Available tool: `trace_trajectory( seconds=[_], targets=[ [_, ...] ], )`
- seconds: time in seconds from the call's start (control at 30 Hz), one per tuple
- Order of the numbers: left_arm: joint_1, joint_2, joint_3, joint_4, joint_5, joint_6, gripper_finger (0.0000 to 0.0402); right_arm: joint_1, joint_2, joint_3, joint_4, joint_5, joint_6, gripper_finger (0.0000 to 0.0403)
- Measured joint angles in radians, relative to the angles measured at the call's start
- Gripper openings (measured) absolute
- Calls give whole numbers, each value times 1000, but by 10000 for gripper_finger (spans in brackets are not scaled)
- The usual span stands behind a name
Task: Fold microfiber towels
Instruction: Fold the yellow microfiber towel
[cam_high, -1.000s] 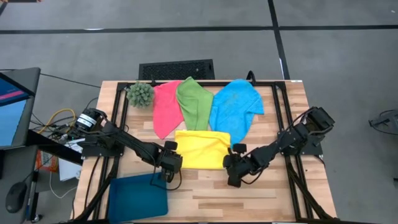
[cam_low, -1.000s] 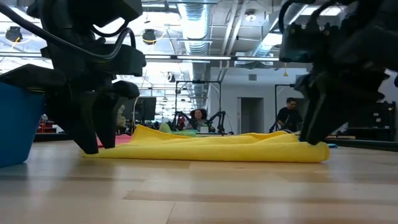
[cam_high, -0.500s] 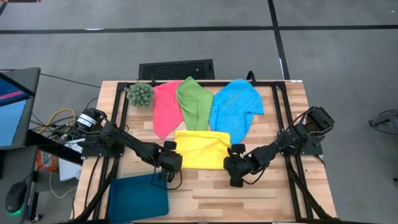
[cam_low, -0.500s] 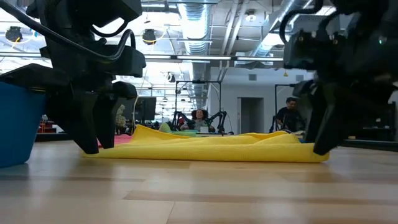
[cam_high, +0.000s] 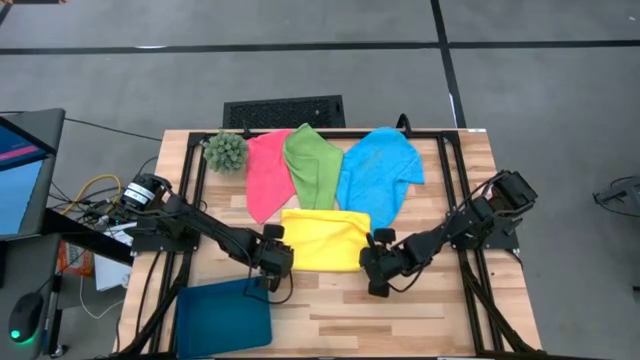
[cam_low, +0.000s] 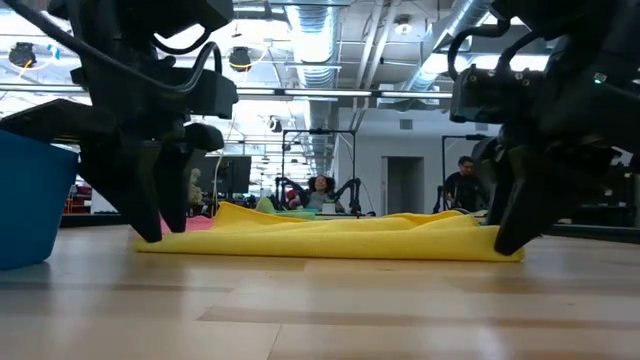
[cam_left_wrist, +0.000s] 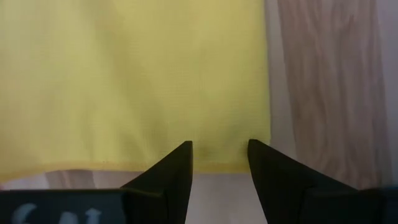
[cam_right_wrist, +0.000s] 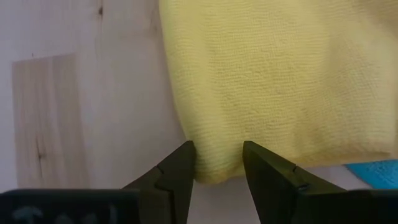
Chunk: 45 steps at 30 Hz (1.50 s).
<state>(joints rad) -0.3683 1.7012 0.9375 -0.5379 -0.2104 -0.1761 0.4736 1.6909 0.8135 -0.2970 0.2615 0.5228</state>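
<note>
Currently yellow towel (cam_high: 322, 240) lies folded flat on the surface (cam_high: 400, 310), near front-center. Left hand (cam_high: 268, 268) at its left front corner, right hand (cam_high: 376, 272) at its right front corner, both released, fingers straddling the edge.

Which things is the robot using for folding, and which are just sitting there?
For the job:
- yellow towel
- pink towel
- green towel
- blue towel
- left gripper, right gripper, each at a near corner of the yellow towel

Just lying about:
- teal tray
- spiky green ball plant
</note>
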Motion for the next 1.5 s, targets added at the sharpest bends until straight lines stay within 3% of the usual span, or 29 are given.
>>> trace_trajectory(
  seconds=[0.33,0.8,1.1,1.27,1.43,1.5],
  targets=[
    [0,-48,0,2,-5,19,148,-3,0,0,7,1,0,159],
    [0,-48,-108,155,117,133,149,-5,0,0,15,-2,0,159],
    [18,-48,-119,164,106,153,145,-5,0,0,15,-2,0,157],
    [25,-48,-119,164,108,161,96,-5,0,0,15,-3,1,131],
    [26,-48,-120,163,92,162,16,-5,-3,0,14,-35,1,75],
    [26,-48,-120,162,91,141,8,-5,-5,2,15,-73,1,52]
  ],
)
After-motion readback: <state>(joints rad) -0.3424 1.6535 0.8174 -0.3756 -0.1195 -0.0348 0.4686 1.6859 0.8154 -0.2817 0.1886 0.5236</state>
